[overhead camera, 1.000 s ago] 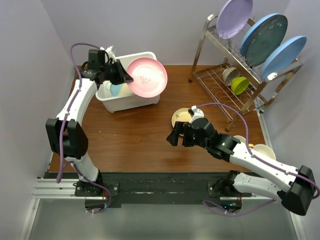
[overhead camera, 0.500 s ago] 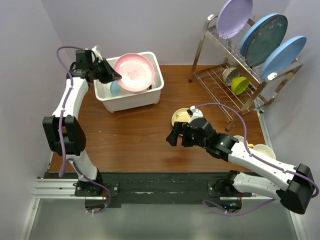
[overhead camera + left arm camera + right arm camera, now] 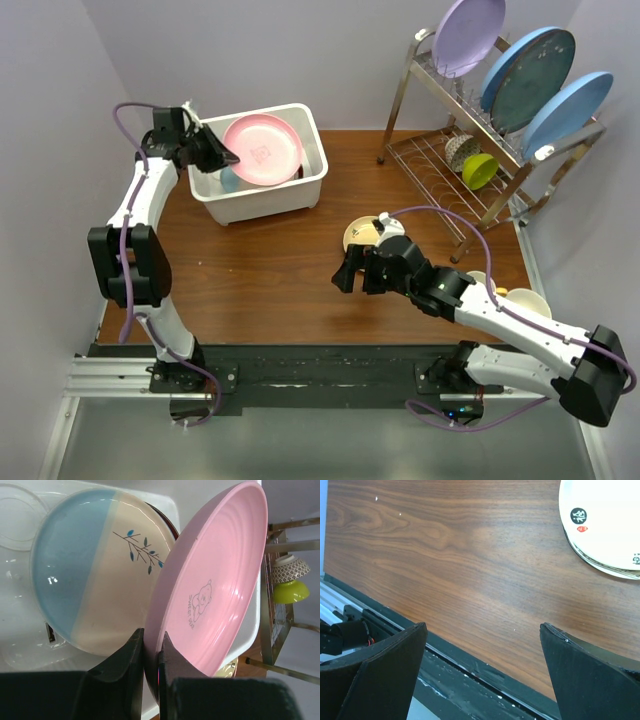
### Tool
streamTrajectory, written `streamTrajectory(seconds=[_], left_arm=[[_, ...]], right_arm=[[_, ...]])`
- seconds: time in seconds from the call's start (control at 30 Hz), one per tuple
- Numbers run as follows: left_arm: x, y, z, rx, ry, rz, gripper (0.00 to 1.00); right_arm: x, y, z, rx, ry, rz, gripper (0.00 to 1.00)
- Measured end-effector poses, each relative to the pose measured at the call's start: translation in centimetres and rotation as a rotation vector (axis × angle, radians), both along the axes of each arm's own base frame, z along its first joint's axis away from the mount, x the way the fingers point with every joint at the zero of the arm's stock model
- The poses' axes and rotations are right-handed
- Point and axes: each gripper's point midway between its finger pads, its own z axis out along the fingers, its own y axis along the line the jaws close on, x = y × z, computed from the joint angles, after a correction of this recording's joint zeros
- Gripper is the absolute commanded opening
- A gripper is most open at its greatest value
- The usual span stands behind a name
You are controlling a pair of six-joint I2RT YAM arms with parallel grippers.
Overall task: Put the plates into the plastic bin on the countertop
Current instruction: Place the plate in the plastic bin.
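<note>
Over plastic bin (image 3: 262, 203), left jaws clamped on pink plate (image 3: 215, 575) rim; right jaws apart.

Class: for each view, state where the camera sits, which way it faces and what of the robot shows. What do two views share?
Top external: above and behind the robot, facing down on the countertop; left arm and right arm show.
Left wrist: on the left arm, facing along the left pincer, shut on the pink plate, into the plastic bin; its fingers show.
Right wrist: on the right arm, facing down at the countertop; open right pincer shows.
Shared: the pink plate, in top external and left wrist.
</note>
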Motion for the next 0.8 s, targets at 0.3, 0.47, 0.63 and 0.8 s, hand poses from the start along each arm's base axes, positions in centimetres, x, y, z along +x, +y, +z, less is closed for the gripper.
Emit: streamTrajectory(seconds=[0.3,0.47,0.63,0.8], left_arm=[[0.6,1.4,-1.9,0.027,0.037,0.067,0.00],[0.8,1.4,-3.1,0.029,0.059,0.070,0.03],[0.8,1.7,-4.6,0.039,0.090,0.084,0.05],[0.7,1.9,-5.5,0.043,0.108,0.092,0.05]], right_arm=[[-0.1,0.0,-0.1,0.000,0.003,0.003,0.99],[-0.1,0.0,-0.1,0.000,0.003,0.003,0.99],[-0.1,0.0,-0.1,-0.001,0.003,0.003,0.99],[-0.1,0.0,-0.1,-0.001,0.004,0.003,0.99]])
